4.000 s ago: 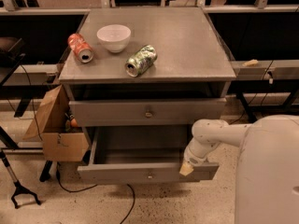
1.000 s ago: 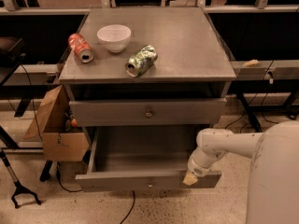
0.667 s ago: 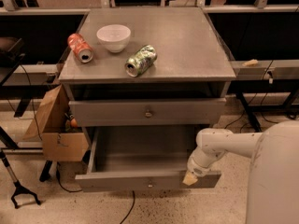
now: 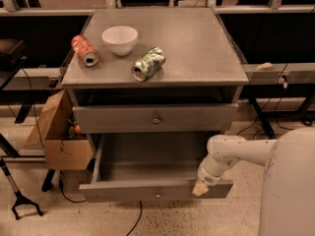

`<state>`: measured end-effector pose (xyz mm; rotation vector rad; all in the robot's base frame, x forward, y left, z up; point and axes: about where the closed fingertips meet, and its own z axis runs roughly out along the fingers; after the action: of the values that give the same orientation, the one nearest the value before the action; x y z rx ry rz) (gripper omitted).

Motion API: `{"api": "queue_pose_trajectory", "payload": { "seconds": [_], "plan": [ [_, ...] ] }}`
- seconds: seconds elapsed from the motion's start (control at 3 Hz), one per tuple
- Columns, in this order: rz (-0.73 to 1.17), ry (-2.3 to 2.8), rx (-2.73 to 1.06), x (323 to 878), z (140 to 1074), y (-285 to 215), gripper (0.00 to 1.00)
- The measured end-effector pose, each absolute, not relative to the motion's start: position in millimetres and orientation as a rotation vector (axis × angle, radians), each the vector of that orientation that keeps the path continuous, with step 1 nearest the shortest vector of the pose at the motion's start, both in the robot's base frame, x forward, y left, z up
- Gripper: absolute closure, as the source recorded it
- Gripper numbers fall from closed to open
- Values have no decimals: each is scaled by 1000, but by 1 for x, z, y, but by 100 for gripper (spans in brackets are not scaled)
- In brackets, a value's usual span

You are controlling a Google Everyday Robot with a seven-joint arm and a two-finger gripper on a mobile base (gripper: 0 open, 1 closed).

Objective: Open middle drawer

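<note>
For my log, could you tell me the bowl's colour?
The bowl is white, camera view; the gripper is at the middle drawer front.

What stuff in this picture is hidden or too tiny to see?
- Camera view: anything under the middle drawer is hidden by the pulled-out drawer itself.
- Camera view: the robot's body is cut off by the right and bottom edges. Its pincer shows at the right end of the drawer's front.
- Camera view: the writing on the red can and green can is too small to read.
- Camera view: the cardboard box mostly hides what is inside it.
</note>
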<state>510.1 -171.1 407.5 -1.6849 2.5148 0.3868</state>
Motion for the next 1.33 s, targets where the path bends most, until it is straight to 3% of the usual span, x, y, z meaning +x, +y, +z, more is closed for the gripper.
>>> {"api": "queue_pose_trajectory", "payload": {
  "seconds": [0.33, 0.67, 1.0, 1.33],
  "plan": [
    [397, 2512, -1692, 508, 406, -171, 4],
    [425, 2504, -1707, 491, 404, -170, 0],
    [425, 2504, -1707, 491, 404, -170, 0],
    [439, 2505, -1713, 483, 402, -170, 19]
  ]
}}
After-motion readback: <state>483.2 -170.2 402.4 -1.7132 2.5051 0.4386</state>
